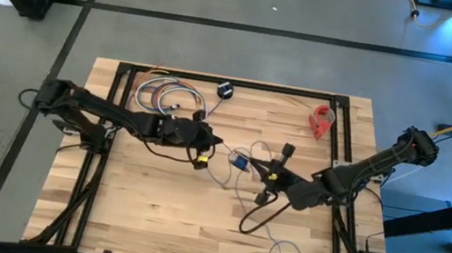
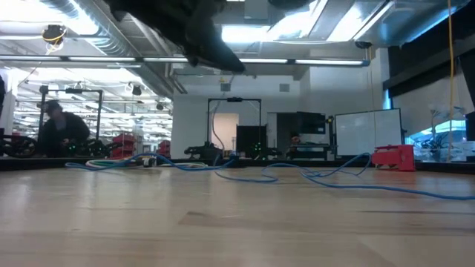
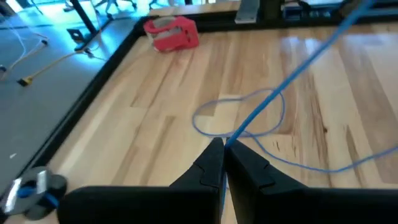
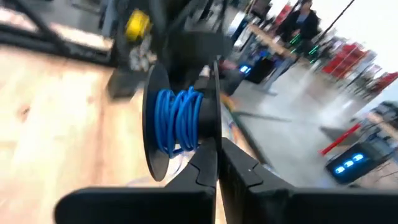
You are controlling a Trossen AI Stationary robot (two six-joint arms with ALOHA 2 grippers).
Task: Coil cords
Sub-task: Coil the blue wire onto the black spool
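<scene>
The two arms meet near the middle of the counter [image 1: 143, 212], and the arrangement reads as a winding setup: one side feeds the line, the other holds what it winds onto.

The left claw [image 1: 218, 143] sits just left of centre, pointing toward 3 o'clock. Its fingers are pressed together on the thin cord [image 3: 261, 106], which runs taut away from the fingertips [image 3: 214, 152] in the left wrist view, so the pinch seems meant to keep tension on the line.

The right claw [image 1: 272, 184] lies just right of centre, reaching toward 10 o'clock. Its fingers are closed too, and in the right wrist view they meet at the rim of the small black spool [image 4: 177, 124], with blue turns of cord already wound on it. It appears to grip the spool by a flange, though the exact contact is hard to make out. Some cord is therefore coiled, but a good deal is not.

The slack is the main nuisance: loose loops lie between the claws and trail toward 6 o'clock near the counter's front edge, where they could snag or tangle as the line is drawn in.

Other things sit clear of the work: a bundle of multicoloured cables [image 1: 164, 96] at about 11 o'clock, a small dark round object [image 1: 226, 90] at 12 o'clock, and a red object [image 1: 322, 121] at about 2 o'clock.
</scene>
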